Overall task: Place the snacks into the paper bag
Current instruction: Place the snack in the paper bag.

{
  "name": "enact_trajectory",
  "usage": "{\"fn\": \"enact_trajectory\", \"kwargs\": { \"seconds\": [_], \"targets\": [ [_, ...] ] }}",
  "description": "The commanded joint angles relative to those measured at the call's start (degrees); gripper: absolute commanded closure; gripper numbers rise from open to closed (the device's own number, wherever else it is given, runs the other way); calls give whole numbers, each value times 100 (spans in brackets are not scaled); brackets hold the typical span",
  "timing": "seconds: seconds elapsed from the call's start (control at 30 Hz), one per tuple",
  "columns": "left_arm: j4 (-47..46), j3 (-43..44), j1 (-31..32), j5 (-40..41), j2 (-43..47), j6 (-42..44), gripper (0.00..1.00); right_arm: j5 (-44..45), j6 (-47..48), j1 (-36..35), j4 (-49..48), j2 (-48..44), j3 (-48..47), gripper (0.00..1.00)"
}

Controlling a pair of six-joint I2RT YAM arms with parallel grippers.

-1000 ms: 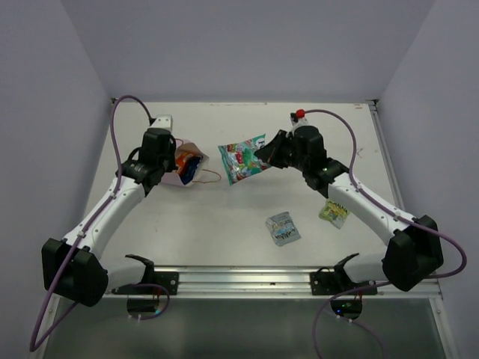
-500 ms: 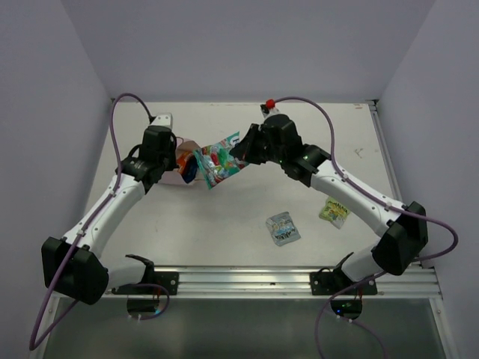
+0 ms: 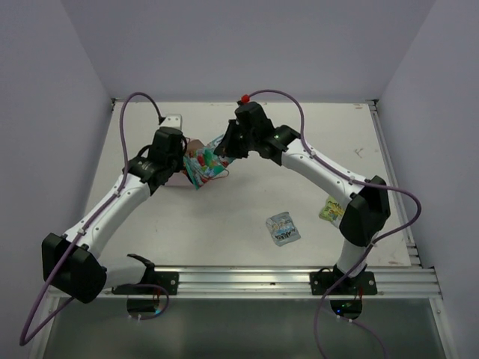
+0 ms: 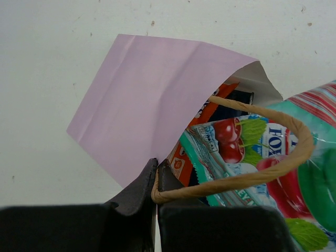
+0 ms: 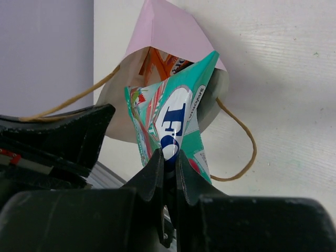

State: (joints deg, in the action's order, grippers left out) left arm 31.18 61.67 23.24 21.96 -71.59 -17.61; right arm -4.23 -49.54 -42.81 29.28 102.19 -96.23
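The pale pink paper bag lies on its side at the table's back left, mouth toward the right. My left gripper is shut on its tan string handle. Over the mouth, my right gripper is shut on the teal-green packet, whose leading corner sits at the opening. From above, that packet hangs between the left gripper and the right gripper. An orange packet shows inside the bag. A silver-grey packet and a yellow-green packet lie on the table.
The left wall stands close behind the bag, and the back wall lies just beyond it. A metal rail runs along the near edge between the arm bases. The bag's second handle loops loose on the table.
My right arm has swung left across the table, carrying the teal-green packet to the bag's mouth. The left gripper has kept its hold on the handle and shifted slightly.
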Motion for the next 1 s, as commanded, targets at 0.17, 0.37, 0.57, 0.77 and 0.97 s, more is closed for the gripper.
{"fn": "enact_trajectory", "kwargs": {
  "seconds": [0.17, 0.37, 0.57, 0.77, 0.97],
  "targets": [
    [-297, 47, 338, 318, -83, -296, 100, 211, -468, -26, 254, 477, -792, 100],
    [-218, -41, 374, 415, -65, -270, 100, 729, -592, -35, 166, 460, -713, 100],
    [-156, -199, 382, 283, -13, -252, 100, 1055, -977, -8, -404, 188, -100, 100],
    [-42, -243, 383, 248, -4, -191, 100, 1337, -1382, -8, -1160, -120, 481, 100],
    [-42, -261, 383, 82, -30, -33, 100, 1504, -1576, -8, -1644, -226, 736, 100]
  ]
}}
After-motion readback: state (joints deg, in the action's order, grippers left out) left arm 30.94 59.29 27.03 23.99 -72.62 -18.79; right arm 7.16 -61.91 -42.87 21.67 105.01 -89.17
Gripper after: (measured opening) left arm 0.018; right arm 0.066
